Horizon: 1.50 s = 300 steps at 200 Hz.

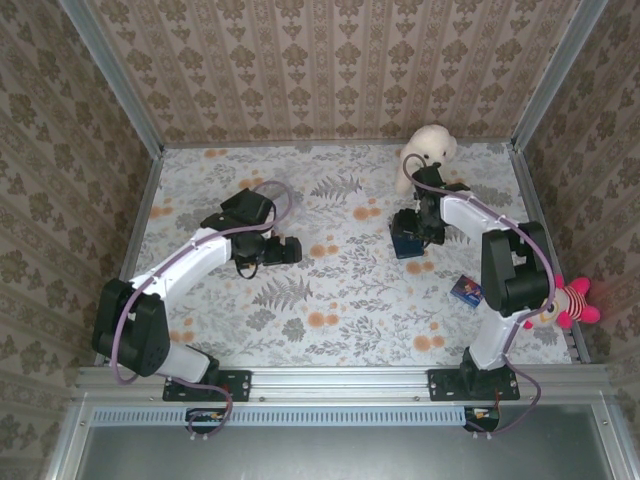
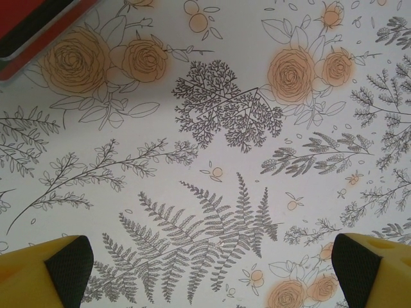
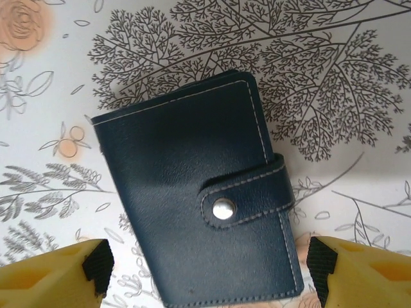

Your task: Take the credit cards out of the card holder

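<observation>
Right gripper (image 3: 209, 266), jaws spread and empty, hovers low over the closed card holder (image 3: 192, 192) lying flat at frame centre, so the task looks barely begun: next it must pin or lift it and pop the snapped clasp tab (image 3: 247, 196) open.

The card holder (image 3: 192, 192) is dark navy with pale stitching and a silver snap. The counter (image 2: 308, 135) is white with grey ferns and orange roses; the fingers (image 3: 45, 279) are yellow, black-padded.
</observation>
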Motion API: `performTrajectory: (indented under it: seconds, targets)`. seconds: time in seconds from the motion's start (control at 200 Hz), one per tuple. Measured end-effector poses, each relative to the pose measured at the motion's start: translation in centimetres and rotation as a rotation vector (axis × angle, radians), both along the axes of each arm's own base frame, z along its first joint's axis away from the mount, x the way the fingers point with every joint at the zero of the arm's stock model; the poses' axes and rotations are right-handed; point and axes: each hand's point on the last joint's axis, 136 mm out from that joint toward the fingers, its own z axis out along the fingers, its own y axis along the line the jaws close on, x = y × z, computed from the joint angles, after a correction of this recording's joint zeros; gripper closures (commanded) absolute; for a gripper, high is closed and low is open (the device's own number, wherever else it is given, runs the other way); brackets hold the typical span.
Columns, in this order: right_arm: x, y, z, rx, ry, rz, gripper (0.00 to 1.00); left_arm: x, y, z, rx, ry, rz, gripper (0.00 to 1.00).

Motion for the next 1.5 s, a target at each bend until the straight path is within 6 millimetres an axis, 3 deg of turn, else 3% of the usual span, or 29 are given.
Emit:
performTrajectory:
  seconds: [0.155, 0.36, 0.55, 0.66, 0.775, 0.85, 0.945, 1.09, 1.255, 1.365, 1.5]
  targets:
    - [0.5, 0.0, -1.1, -0.01, 0.023, 0.012, 0.26, -0.1, -0.4, 0.1, -0.006, -0.001, -0.003, 0.0]
    - [-0.4, 1.1, -1.9, -0.003, 0.05, 0.034, 0.28, 0.0, -1.1, 0.3, -0.023, -0.014, -0.009, 0.0]
    - [-3.6, 3.8, -2.8, 0.043, 0.075, 0.043, 0.29, -0.7, -2.6, -0.7, -0.071, -0.003, 0.017, 0.0]
    - [-6.2, 6.4, -2.9, 0.042, 0.099, 0.097, 0.31, -1.5, -3.6, -1.6, -0.098, 0.018, 0.027, 0.0]
    - [-8.2, 8.8, -2.4, 0.034, 0.098, 0.157, 0.29, -1.6, -5.0, -1.8, -0.138, 0.025, 0.032, 0.01]
    - [-9.0, 8.9, -1.4, 0.033, 0.091, 0.163, 0.24, -1.4, -5.7, -1.5, -0.167, 0.018, 0.037, 0.01]
    - [-8.5, 8.1, 0.4, 0.033, 0.038, 0.134, 0.21, -1.2, -6.6, -1.2, -0.206, 0.01, 0.05, 0.01]
    - [-7.1, 7.2, 1.8, 0.051, -0.003, 0.103, 0.28, -1.3, -7.7, -1.1, -0.263, 0.021, 0.069, 0.11]
    - [-6.1, 8.1, 0.3, 0.083, 0.044, 0.125, 0.38, -1.5, -9.5, -1.5, -0.337, 0.054, 0.078, 0.29]
    - [-6.3, 8.6, -0.8, 0.101, 0.079, 0.137, 0.4, -1.7, -10.1, -2.0, -0.363, 0.084, 0.078, 0.36]
    - [-6.6, 8.9, -1.3, 0.118, 0.092, 0.143, 0.51, -1.7, -10.8, -1.9, -0.392, 0.093, 0.068, 0.41]
